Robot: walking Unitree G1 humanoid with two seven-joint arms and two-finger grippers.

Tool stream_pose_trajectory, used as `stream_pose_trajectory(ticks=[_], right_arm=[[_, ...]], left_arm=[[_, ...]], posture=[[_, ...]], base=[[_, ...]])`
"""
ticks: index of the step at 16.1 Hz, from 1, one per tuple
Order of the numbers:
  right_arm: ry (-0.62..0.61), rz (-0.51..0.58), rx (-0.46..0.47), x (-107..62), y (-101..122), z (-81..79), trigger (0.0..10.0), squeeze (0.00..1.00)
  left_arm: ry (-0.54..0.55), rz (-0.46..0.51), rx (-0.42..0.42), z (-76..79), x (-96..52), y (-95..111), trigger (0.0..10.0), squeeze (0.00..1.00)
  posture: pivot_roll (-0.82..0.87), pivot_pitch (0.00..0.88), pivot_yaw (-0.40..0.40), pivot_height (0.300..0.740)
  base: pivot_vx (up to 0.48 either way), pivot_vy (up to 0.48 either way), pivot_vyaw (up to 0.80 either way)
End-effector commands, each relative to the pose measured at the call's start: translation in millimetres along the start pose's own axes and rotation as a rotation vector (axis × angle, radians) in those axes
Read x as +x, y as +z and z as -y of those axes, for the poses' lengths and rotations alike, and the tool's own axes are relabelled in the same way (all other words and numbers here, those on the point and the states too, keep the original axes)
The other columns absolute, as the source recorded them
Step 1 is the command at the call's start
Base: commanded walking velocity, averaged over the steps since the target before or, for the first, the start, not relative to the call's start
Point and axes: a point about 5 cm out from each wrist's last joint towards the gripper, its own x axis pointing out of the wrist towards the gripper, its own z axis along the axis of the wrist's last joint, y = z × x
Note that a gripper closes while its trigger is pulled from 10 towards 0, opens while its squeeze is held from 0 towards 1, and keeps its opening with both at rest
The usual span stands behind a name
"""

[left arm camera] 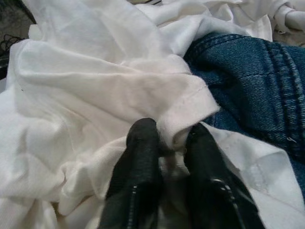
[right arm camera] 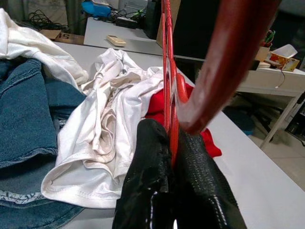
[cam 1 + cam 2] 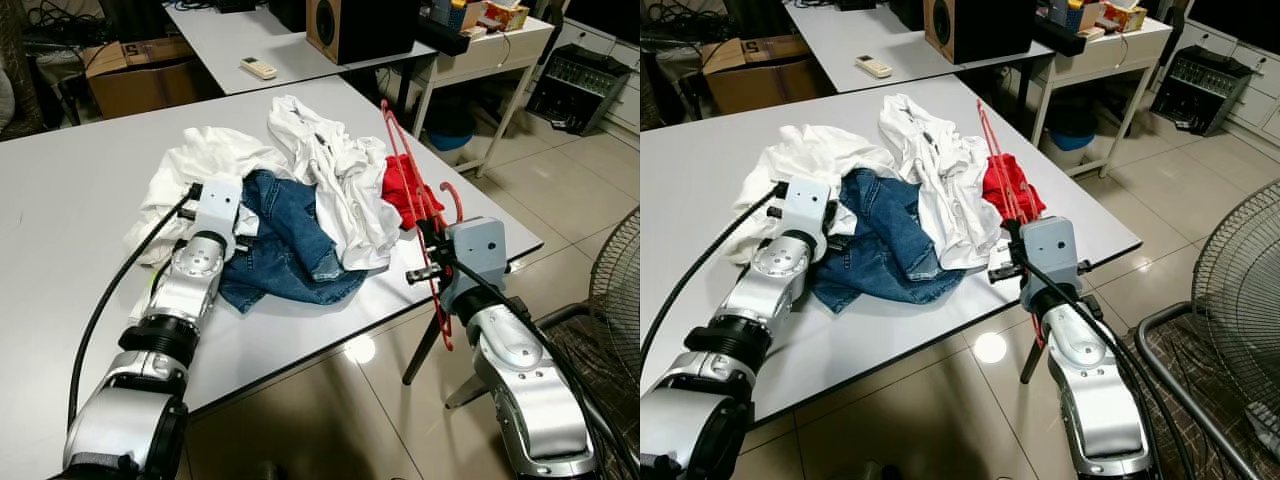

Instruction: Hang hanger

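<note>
A red wire hanger [image 3: 412, 175] lies tilted over the table's right edge, its hook [image 3: 456, 201] curling up beside a red garment [image 3: 398, 190]. My right gripper [image 2: 170, 131] is shut on the hanger's thin wires [image 2: 167, 62] just off that edge. The clothes pile on the grey table [image 3: 70, 200] also holds white shirts [image 3: 335, 165] and blue jeans [image 3: 290, 240]. At the pile's left side, my left gripper [image 1: 169, 136] is shut on a fold of a white shirt [image 1: 95, 81], next to the denim [image 1: 252, 81].
Behind stands a second table with a remote [image 3: 259, 67] and a speaker [image 3: 345, 25]. A cardboard box [image 3: 135, 75] sits at the back left and a white side table [image 3: 480, 60] at the back right. A floor fan [image 3: 615, 300] is close to my right arm.
</note>
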Motion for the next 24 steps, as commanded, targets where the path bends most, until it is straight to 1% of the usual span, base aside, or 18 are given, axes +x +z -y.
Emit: stream_pose_trajectory(ticks=[1,4,6,7,8,9,10,12,13,14,15,16,18,20,21,22,23,24], right_arm=[[-0.010,0.012,-0.011,-0.2,2,3.6,10.0,0.00],[-0.014,0.015,-0.018,-0.3,4,4.2,10.0,0.00],[-0.013,0.015,-0.022,-1.9,4,4.4,10.0,0.00],[-0.013,0.016,-0.025,-2.3,5,4.9,10.0,0.00],[-0.014,0.016,-0.030,-2.8,5,6.6,10.0,0.00],[-0.015,0.016,-0.031,-2.5,5,7.5,10.0,0.00],[-0.020,0.019,-0.035,-1.9,6,9.6,10.0,0.00],[-0.022,0.021,-0.035,-1.9,6,10.0,10.0,0.00],[-0.021,0.020,-0.034,-1.6,6,9.1,10.0,0.00],[-0.018,0.019,-0.032,-1.4,5,7.7,10.0,0.00],[-0.015,0.020,-0.031,-1.1,5,6.2,10.0,0.00],[-0.014,0.020,-0.028,-0.6,5,5.2,10.0,0.00],[-0.014,0.020,-0.025,-0.2,4,3.8,10.0,0.00],[-0.014,0.018,-0.026,-0.7,4,4.1,10.0,0.00],[-0.014,0.018,-0.026,-1.0,4,4.5,10.0,0.00],[-0.019,0.017,-0.026,-1.6,4,5.9,10.0,0.00],[-0.024,0.016,-0.027,-2.2,4,7.3,10.0,0.00],[-0.028,0.015,-0.026,-2.4,3,7.8,10.0,0.00]], left_arm=[[-0.008,0.002,-0.019,0.6,-1.5,-2,0.0,0.00],[0.000,0.022,-0.069,-7.7,-1.8,-1,0.0,0.00],[-0.043,0.108,-0.151,-15.1,-2.1,13,0.0,0.00],[-0.108,0.200,-0.206,-18.9,-3.4,29,0.0,0.00],[-0.189,0.373,-0.271,-33.0,-9.2,61,0.0,0.00],[-0.221,0.428,-0.274,-39.2,-12.6,71,0.0,0.00],[-0.334,0.600,-0.293,-60.5,-28.1,104,0.0,0.00],[-0.569,0.697,-0.299,-67.7,-50.7,125,0.0,0.00],[-0.736,0.659,-0.228,-58.5,-62.8,123,0.0,0.00],[-0.910,0.570,-0.135,-44.4,-74.9,111,0.0,0.00],[-1.030,0.455,-0.053,-29.2,-83.3,92,0.0,0.00],[-1.074,0.320,0.062,-16.6,-84.5,64,0.0,0.00],[-1.084,0.146,0.243,-5.2,-84.3,22,0.0,0.00],[-1.031,-0.016,0.427,-5.7,-86.2,-12,10.0,0.00],[-1.052,-0.036,0.426,-6.2,-89.6,-17,10.0,0.00],[-1.091,-0.031,0.341,-6.5,-96.9,-13,10.0,1.00],[-1.125,0.006,0.238,-5.5,-104.2,-4,10.0,1.00],[-1.158,0.028,0.190,-4.9,-110.2,1,10.0,1.00]], posture=[[0.00,0.015,0.023,0.740],[-0.02,0.015,0.024,0.740],[-0.03,0.016,0.020,0.740],[-0.03,0.017,0.017,0.740],[-0.03,0.017,0.013,0.740],[-0.03,0.017,0.012,0.740],[-0.03,0.018,0.011,0.740],[-0.02,0.016,0.010,0.740],[-0.02,0.014,0.010,0.740],[-0.01,0.013,0.011,0.740],[-0.01,0.012,0.013,0.740],[-0.01,0.011,0.013,0.740],[-0.01,0.011,0.014,0.740],[-0.01,0.011,0.016,0.740],[-0.01,0.011,0.018,0.740],[-0.01,0.013,0.020,0.740],[-0.01,0.013,0.022,0.740],[-0.01,0.015,0.023,0.740]], base=[[0.000,0.000,0.00],[0.000,0.000,0.00],[0.000,0.000,0.00],[0.000,0.000,0.00],[0.000,0.000,0.00],[0.000,0.000,0.00],[0.000,0.000,0.00],[0.000,0.000,0.00],[0.000,0.000,0.00],[0.000,0.000,0.00],[0.000,0.000,0.00],[0.000,0.000,0.00],[0.000,0.000,0.00],[0.000,0.000,0.00],[0.000,0.000,0.00],[0.000,0.000,0.00],[0.000,0.000,0.00],[0.000,0.000,0.00]])
